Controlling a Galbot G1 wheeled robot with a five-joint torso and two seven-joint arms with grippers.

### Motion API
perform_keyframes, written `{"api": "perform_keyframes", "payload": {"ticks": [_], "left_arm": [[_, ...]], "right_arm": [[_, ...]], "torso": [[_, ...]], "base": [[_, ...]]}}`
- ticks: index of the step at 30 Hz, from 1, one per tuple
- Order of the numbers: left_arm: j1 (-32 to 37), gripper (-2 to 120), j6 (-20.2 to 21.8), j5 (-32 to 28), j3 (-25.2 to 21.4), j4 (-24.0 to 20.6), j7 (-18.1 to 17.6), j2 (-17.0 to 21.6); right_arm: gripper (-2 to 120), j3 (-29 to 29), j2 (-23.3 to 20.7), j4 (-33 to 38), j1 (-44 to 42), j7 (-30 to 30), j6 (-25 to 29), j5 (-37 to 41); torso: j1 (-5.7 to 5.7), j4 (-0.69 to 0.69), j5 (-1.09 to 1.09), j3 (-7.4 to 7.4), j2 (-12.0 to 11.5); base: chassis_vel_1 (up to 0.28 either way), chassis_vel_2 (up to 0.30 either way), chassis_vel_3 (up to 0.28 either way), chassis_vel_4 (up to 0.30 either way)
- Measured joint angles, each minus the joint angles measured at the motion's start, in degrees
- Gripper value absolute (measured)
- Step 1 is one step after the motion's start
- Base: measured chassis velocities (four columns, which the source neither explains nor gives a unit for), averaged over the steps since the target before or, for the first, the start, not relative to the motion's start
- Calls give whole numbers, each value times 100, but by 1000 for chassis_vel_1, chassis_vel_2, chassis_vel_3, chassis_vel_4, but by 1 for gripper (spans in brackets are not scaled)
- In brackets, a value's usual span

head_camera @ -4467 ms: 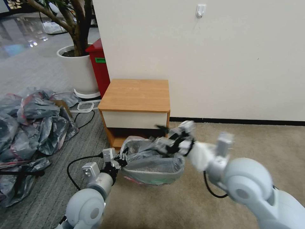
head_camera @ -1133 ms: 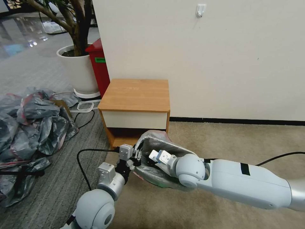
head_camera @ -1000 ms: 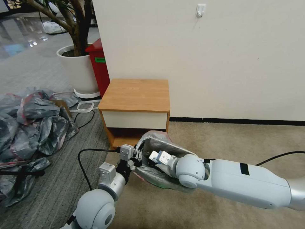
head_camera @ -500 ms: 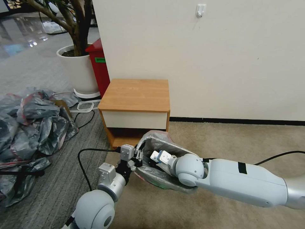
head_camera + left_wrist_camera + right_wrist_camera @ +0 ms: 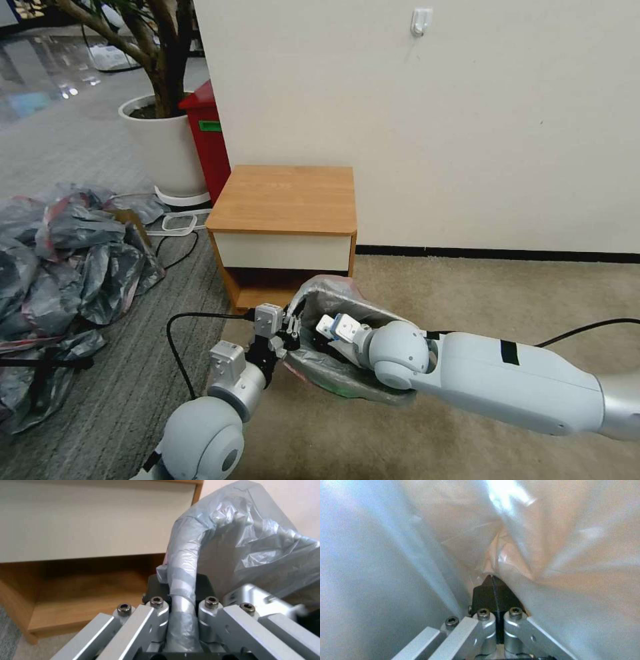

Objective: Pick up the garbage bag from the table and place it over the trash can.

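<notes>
The grey garbage bag [image 5: 331, 291] with its pinkish rim is stretched over the trash can [image 5: 338, 386], whose greenish base shows through the film on the carpet in front of the table [image 5: 283, 197]. At the can's left rim, my left gripper [image 5: 291, 331] is shut on the bag-wrapped rim. The left wrist view shows the left gripper [image 5: 181, 586] with that rim between its fingers and the garbage bag [image 5: 240, 530] billowing behind. My right gripper [image 5: 319, 339] reaches inside the bag's mouth. The right wrist view shows the right gripper [image 5: 493, 580] with its pads together, pinching a fold of the garbage bag [image 5: 553, 542].
A heap of grey-and-pink bags [image 5: 63, 257] lies on the floor at left, with a black cable [image 5: 175, 347] by my left arm. A white planter [image 5: 163, 147] and a red bin [image 5: 210, 137] stand behind the table, against the wall. Open beige carpet [image 5: 507, 300] lies to the right.
Since 4.5 s ago the right arm swung down from the can's far rim into the bag's mouth, and the bag now domes over the far rim. In the last second both arms barely shifted.
</notes>
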Motion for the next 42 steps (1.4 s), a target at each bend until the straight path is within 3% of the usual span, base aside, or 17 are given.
{"api": "perform_keyframes", "payload": {"ticks": [20,24,28,29,33,34,37,38,42], "left_arm": [[-455,7,-47,-78,265,902,-84,-234],[-510,7,-48,-438,175,1085,-250,-327],[-497,7,-44,-1039,50,1192,-490,-420],[-497,7,-44,-1039,50,1192,-490,-420],[-413,7,34,-1656,-66,1154,-710,-471],[-413,7,34,-1656,-66,1154,-710,-471],[-307,7,130,-1918,-140,1060,-779,-481],[-307,7,130,-1918,-140,1060,-779,-481],[-166,7,185,-1937,-149,995,-790,-480]], "right_arm": [[0,513,-512,507,-198,-195,8,181],[0,1100,-764,841,-626,-250,12,245],[0,2641,-1063,1433,-2029,-519,68,257],[0,2641,-1063,1433,-2029,-519,68,257],[5,3798,-1234,1913,-3416,-354,932,67],[5,3798,-1234,1913,-3416,-354,932,67],[19,4954,-916,2195,-4816,-165,1745,-371],[19,4954,-916,2195,-4816,-165,1745,-371],[34,5906,-237,2231,-5748,-151,2413,-1143]], "torso": [[0,0,1,0,0],[0,0,1,0,0],[0,-2,3,-1,0],[0,-2,3,-1,0],[0,-1,0,-1,0],[0,-1,0,-1,0],[0,-1,0,-1,0],[0,-1,0,-1,0],[0,0,2,-1,0]], "base": [[0,0,0,0],[0,0,0,0],[0,0,0,0],[0,0,0,0],[0,0,0,0],[0,0,0,0],[0,0,0,0],[0,0,0,0],[0,0,0,0]]}}
